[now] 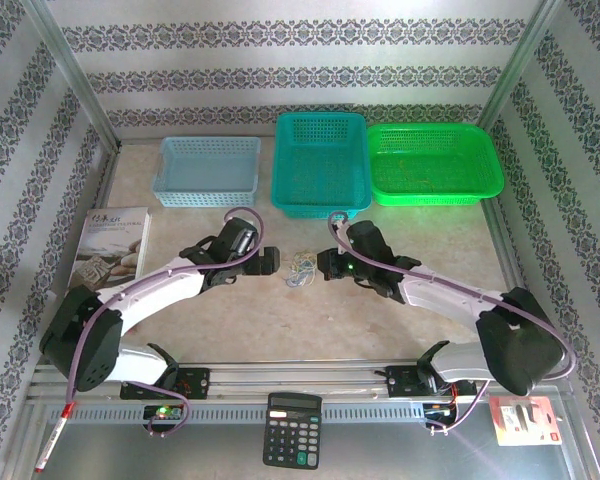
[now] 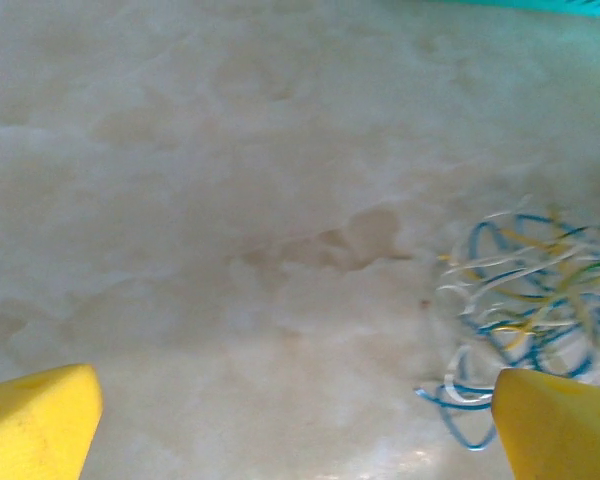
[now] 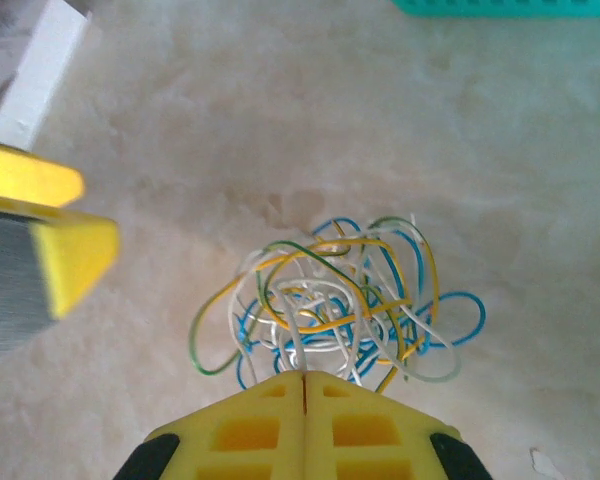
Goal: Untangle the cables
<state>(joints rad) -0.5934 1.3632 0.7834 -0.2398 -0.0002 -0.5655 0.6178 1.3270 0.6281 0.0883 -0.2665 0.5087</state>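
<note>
Cables (image 1: 301, 268) — on open table (image 1: 280, 320), mid-span

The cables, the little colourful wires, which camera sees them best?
The right wrist view. The cables sit in the middle, big and sharp, so you can follow white, blue, yellow and green loops. The left wrist view catches the cables blurry at its right edge; the top external view shows the cables as a tiny bundle.

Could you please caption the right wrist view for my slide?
Shut right gripper at the cables on the table.
</note>
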